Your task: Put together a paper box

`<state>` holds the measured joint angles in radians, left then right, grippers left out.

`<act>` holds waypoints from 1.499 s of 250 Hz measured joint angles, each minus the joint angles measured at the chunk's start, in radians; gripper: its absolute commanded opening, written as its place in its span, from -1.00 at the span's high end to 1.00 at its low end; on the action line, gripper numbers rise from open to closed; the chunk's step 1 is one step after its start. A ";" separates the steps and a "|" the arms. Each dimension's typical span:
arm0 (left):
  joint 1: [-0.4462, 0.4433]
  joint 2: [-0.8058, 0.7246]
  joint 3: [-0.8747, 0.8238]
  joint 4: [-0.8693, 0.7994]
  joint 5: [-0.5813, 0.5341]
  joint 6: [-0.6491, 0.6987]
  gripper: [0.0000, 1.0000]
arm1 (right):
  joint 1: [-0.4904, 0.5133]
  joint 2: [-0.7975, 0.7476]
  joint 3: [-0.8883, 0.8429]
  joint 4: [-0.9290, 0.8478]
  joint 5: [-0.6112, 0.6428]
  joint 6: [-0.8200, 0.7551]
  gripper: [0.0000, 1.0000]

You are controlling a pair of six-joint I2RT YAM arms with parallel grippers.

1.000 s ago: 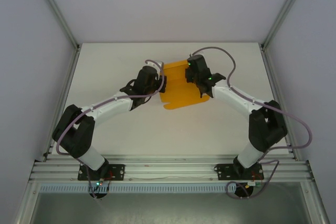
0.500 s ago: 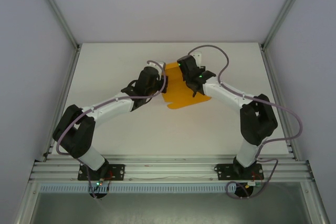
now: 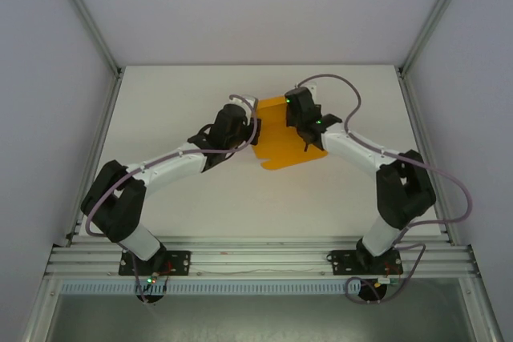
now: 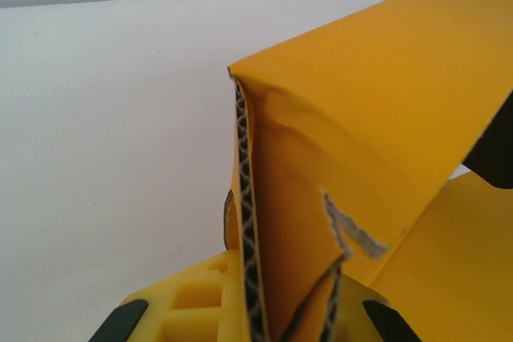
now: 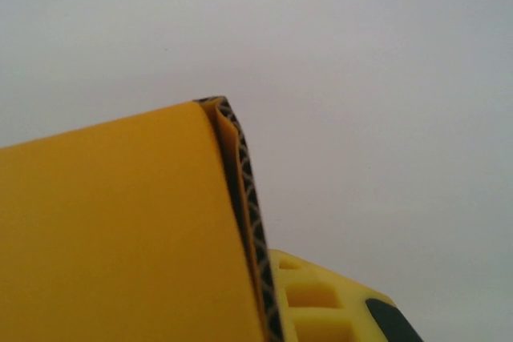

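The paper box (image 3: 282,143) is a bright orange corrugated card, partly folded, held up over mid-table between the two arms. My left gripper (image 3: 250,135) is shut on the card's left edge. In the left wrist view its yellow fingers (image 4: 186,303) pinch a doubled, folded flap of the paper box (image 4: 385,102), which has a torn scuff on its face. My right gripper (image 3: 298,123) is shut on the card's far right part. In the right wrist view one yellow finger (image 5: 325,308) presses a folded layer of the paper box (image 5: 112,238); the other finger is hidden behind the card.
The white table (image 3: 176,86) is enclosed by grey walls with aluminium posts (image 3: 88,22) at the back corners. A metal rail (image 3: 256,258) carrying both arm bases runs along the near edge. Purple cables loop off both wrists.
The right gripper swung left over the card, then back right, and closed on it. The card has shifted slightly right. The left gripper followed a little to the right, staying shut.
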<state>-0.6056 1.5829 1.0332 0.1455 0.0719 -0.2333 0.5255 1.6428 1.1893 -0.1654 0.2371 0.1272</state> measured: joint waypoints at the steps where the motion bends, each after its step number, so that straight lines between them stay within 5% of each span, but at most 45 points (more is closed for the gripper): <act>1: 0.000 0.000 0.000 0.000 0.000 0.000 1.00 | -0.001 -0.001 -0.002 0.002 -0.002 -0.001 0.65; 28: -0.002 -0.010 -0.001 -0.005 0.001 -0.001 1.00 | -0.028 -0.050 -0.063 0.075 -0.070 -0.031 0.37; 86: -0.002 -0.042 -0.002 -0.001 0.010 0.000 1.00 | -0.074 -0.158 -0.149 0.156 -0.204 -0.082 0.33; 153: 0.002 -0.054 -0.003 0.000 0.005 -0.001 1.00 | -0.123 -0.211 -0.154 0.127 -0.353 -0.121 -0.33; 239: 0.005 -0.054 -0.003 0.000 0.005 -0.003 1.00 | -0.128 -0.298 -0.174 0.095 -0.500 -0.140 -0.41; 298: 0.005 -0.054 -0.003 -0.003 0.003 -0.003 1.00 | -0.136 -0.386 -0.229 0.066 -0.513 -0.149 -0.79; 343: 0.004 -0.054 -0.003 -0.008 -0.006 -0.003 1.00 | -0.171 -0.528 -0.300 0.058 -0.530 -0.136 -0.73; 375: 0.004 -0.054 -0.003 -0.016 -0.006 -0.002 1.00 | -0.212 -0.623 -0.345 0.057 -0.578 -0.123 -0.48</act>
<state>-0.6014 1.5288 1.0306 0.1295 0.0654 -0.2356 0.3134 1.0195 0.8440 -0.1081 -0.3405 0.0040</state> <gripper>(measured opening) 0.097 0.783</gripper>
